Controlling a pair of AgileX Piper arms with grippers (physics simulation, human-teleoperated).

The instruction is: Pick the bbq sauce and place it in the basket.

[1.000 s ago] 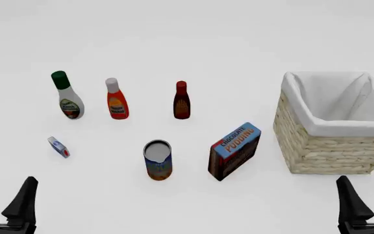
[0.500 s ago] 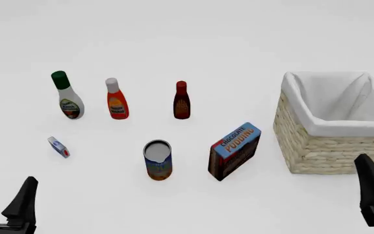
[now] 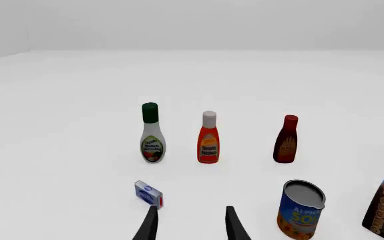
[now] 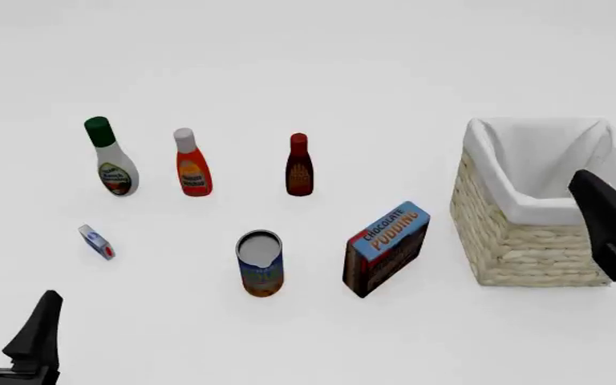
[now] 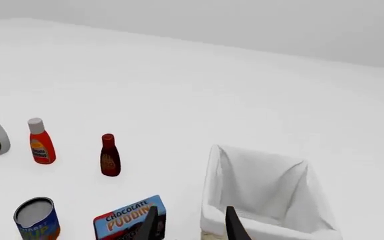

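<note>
The bbq sauce (image 4: 298, 165), a dark red-brown bottle with a red cap, stands upright at mid-table, also in the left wrist view (image 3: 287, 140) and the right wrist view (image 5: 110, 156). The wicker basket (image 4: 522, 257) with white lining sits at the right, nothing showing inside it (image 5: 259, 175). My left gripper (image 4: 6, 325) is open at the near left corner, far from the bottle, with nothing between its fingers (image 3: 190, 225). My right gripper (image 5: 188, 227) is open and holds nothing. One dark finger (image 4: 608, 224) of it overlaps the basket's right side, well to the right of the bottle.
Left of the sauce stand an orange-red bottle with a white cap (image 4: 192, 166) and a white bottle with a green cap (image 4: 110, 164). Nearer are a small blue-and-white box (image 4: 96, 241), an upright soup can (image 4: 260, 263) and a chocolate pudding box (image 4: 385, 249) beside the basket.
My right gripper has moved from the near right corner up and forward, and now overlaps the basket's right side. The left gripper and all objects have stayed put.
</note>
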